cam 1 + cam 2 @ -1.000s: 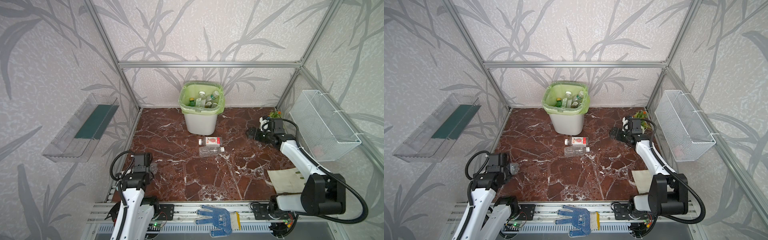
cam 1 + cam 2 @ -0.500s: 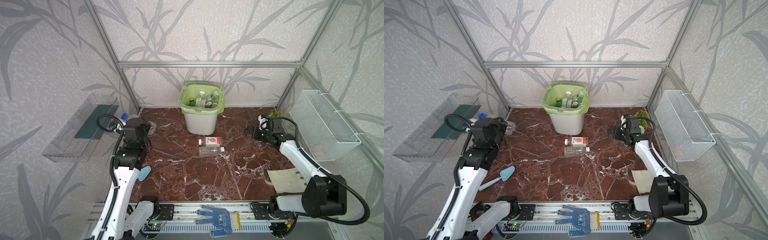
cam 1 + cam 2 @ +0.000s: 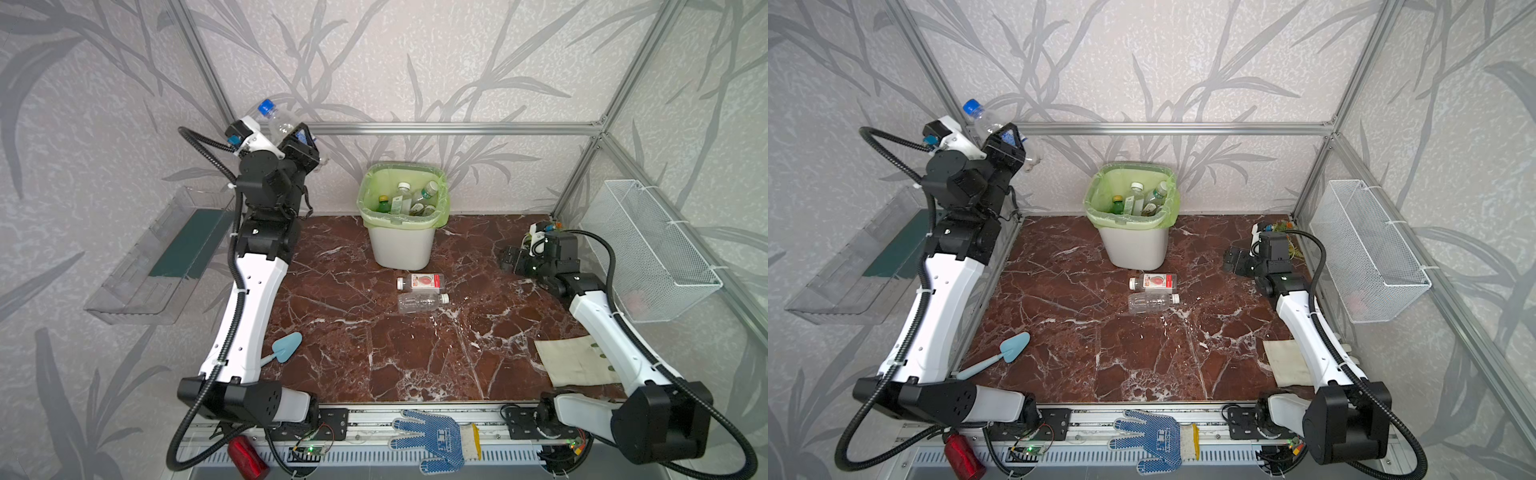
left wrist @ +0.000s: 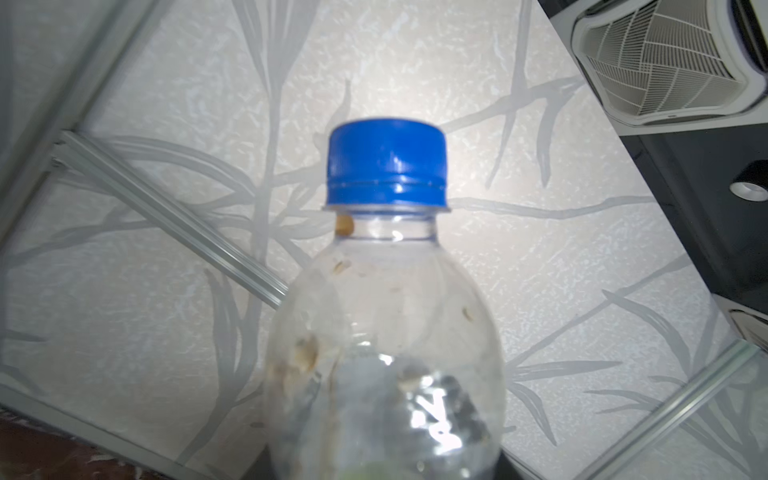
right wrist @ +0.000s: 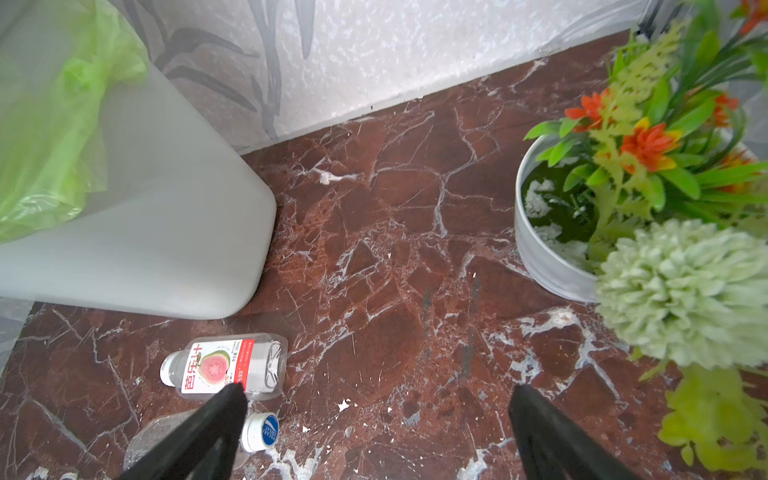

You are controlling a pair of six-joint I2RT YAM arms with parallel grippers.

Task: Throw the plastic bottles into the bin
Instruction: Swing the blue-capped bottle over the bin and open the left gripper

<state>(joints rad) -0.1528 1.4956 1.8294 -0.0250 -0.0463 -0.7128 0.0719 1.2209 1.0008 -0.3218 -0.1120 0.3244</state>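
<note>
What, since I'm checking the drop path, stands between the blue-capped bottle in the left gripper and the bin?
Nothing visible: the left gripper holds the blue-capped bottle high, left of the bin, with only open air between them.

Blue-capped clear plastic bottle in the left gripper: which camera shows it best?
Left wrist view: the blue-capped clear plastic bottle fills the frame, cap and neck close. Both top views show it small, partly behind the left gripper. The right wrist view misses it.

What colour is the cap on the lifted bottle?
The cap is blue; the left wrist view shows it best.
</note>
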